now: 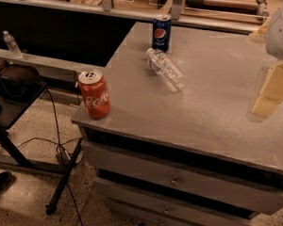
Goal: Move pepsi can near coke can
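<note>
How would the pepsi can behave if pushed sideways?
The pepsi can stands upright, so a high push may tip it; once down, its round body would likely roll. On the smooth-looking table a low push should slide it. The end effector is far right, apart from it.

Workshop, metal drawer bench [212, 109], gripper [266, 95] right
</note>
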`<state>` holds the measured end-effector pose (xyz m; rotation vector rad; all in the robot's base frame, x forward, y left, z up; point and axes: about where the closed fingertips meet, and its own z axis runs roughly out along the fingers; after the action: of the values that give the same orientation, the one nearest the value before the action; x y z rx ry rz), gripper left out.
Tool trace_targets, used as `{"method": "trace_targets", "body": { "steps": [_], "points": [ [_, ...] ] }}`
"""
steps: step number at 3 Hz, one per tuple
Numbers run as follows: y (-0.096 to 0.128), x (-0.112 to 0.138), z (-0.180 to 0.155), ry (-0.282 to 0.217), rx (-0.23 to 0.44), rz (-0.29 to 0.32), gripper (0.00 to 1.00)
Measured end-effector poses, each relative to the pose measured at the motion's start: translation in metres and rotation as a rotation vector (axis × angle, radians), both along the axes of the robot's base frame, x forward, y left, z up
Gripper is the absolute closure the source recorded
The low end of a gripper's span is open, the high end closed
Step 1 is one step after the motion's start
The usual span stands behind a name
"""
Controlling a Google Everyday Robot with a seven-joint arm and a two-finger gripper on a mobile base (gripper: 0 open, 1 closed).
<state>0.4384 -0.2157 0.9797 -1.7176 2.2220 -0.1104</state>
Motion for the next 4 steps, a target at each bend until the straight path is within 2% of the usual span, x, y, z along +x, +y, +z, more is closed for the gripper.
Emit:
{"method": "trace_targets", "body": {
  "steps": [1, 2, 3, 4],
  "points": [
    [0.0, 0.0, 0.0, 0.0, 0.0, 0.0, 0.0],
    [-0.017, 0.032, 0.002, -0.054, 0.06, -0.082, 0.0],
    [-0.035, 0.089, 0.007, -0.133, 0.183, -0.166, 0.0],
    [-0.036, 0.148, 0.014, -0.216, 0.321, -0.252, 0.0]
  ]
}}
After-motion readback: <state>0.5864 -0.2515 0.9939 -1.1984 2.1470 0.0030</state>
